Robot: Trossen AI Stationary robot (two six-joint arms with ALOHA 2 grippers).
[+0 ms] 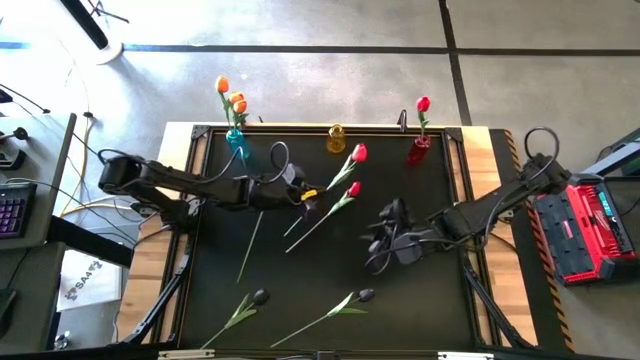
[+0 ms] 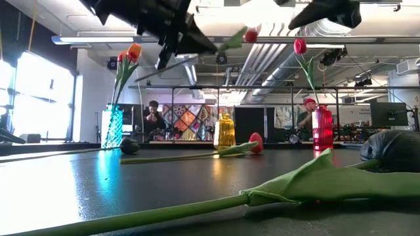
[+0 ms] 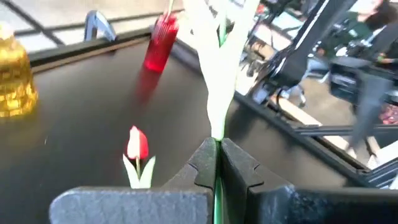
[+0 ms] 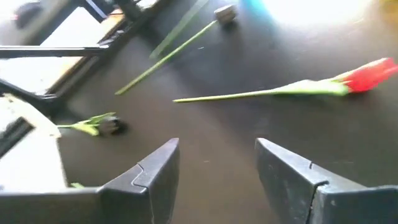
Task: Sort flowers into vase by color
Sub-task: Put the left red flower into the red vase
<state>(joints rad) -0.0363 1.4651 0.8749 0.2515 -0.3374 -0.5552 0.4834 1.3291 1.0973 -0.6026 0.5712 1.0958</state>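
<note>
The left tool point(image 1: 312, 196) is clamped on the green stem of a red tulip point(image 1: 359, 153), holding it raised above the middle of the black counter point(image 1: 300, 270); in the left wrist view the two dark fingers point(image 3: 239, 168) press together with the stem point(image 3: 219, 112) running up between them. Just right of it a second red tulip point(image 1: 353, 189) lies flat on the counter, its stem slanting toward the near left. The right tool point(image 1: 385, 240) hovers over the right half of the counter with its fingers point(image 4: 155, 171) spread wide and nothing between them. Along the far edge stand three vases: a blue vase point(image 1: 237, 143) on the left with three orange tulips point(image 1: 236, 98), a yellow vase point(image 1: 336, 139) in the middle, and a red vase point(image 1: 418, 150) on the right with one red tulip point(image 1: 423, 104). Near the front edge lie two black tulips point(image 1: 260, 297), one at left centre and the other point(image 1: 366, 295) to its right, well apart.
</note>
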